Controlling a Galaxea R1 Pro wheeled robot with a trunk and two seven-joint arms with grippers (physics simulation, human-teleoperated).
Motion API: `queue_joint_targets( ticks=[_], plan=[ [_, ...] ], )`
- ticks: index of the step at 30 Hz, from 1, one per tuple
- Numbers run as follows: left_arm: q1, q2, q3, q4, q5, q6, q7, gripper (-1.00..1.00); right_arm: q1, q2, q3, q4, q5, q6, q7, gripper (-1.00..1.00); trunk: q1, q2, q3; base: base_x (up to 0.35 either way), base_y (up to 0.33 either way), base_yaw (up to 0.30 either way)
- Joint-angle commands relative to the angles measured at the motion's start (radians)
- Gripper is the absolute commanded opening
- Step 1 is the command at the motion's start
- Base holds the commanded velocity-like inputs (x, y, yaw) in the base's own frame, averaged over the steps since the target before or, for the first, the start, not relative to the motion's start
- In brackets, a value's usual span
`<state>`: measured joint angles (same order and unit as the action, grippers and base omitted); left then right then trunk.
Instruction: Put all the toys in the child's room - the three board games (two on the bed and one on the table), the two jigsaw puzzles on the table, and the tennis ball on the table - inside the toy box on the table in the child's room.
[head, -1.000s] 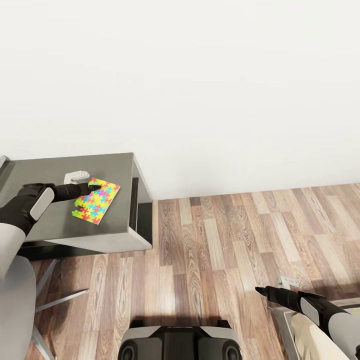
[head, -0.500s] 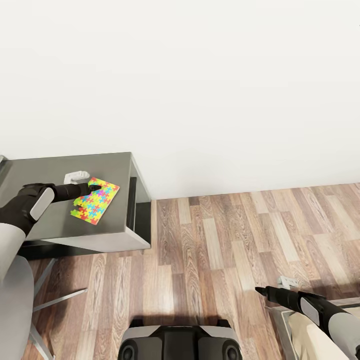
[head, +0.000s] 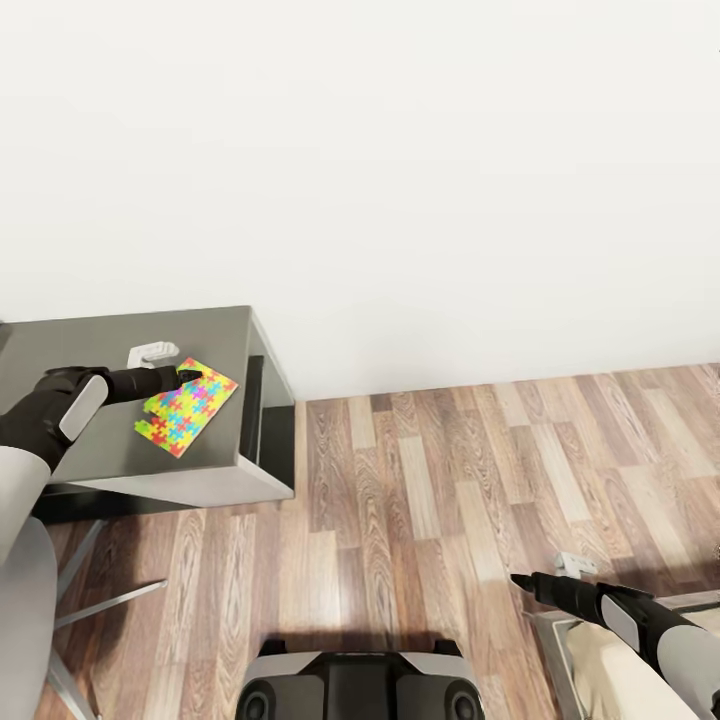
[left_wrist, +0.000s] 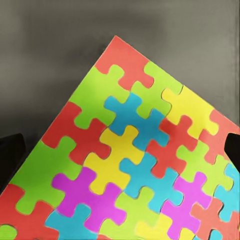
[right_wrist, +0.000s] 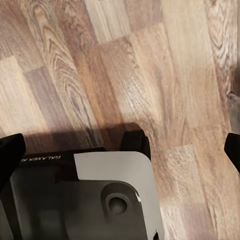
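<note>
Puzzle (head: 186, 414) under open left tool (head: 186, 377) | multicoloured interlocking pieces; flat

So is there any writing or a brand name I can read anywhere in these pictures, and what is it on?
"GALAXEA": printed in small pale letters on the dark robot base, seen upside down in the right wrist view. More letters may follow but are too faint to read.
The jigsaw puzzle carries only coloured pieces, no lettering.

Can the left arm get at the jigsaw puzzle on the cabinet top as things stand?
Probably yes. The left gripper is already at the near corner of the jigsaw puzzle, which lies flat on the dark grey cabinet top with nothing between them. The small white fitting beside it is part of the left arm itself.
</note>
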<state>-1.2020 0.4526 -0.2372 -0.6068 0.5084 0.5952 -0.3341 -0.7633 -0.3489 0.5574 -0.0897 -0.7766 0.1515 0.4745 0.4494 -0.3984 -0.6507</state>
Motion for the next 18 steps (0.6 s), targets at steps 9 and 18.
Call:
queue_joint_targets(
  ticks=[9,18],
  plan=[
    [-0.001,0.001,-0.003,-0.001,0.004,0.003,0.0,1.0,-0.001,-0.001,0.006,-0.001,-0.01,0.007,0.001,1.0,0.001,-0.002,0.005,-0.068,-0.051,-0.106],
    [-0.001,0.001,-0.004,-0.001,0.004,0.003,0.0,1.0,-0.001,-0.001,0.006,-0.001,-0.01,0.006,0.001,1.0,0.001,-0.002,0.006,-0.054,-0.025,-0.033]
  ],
)
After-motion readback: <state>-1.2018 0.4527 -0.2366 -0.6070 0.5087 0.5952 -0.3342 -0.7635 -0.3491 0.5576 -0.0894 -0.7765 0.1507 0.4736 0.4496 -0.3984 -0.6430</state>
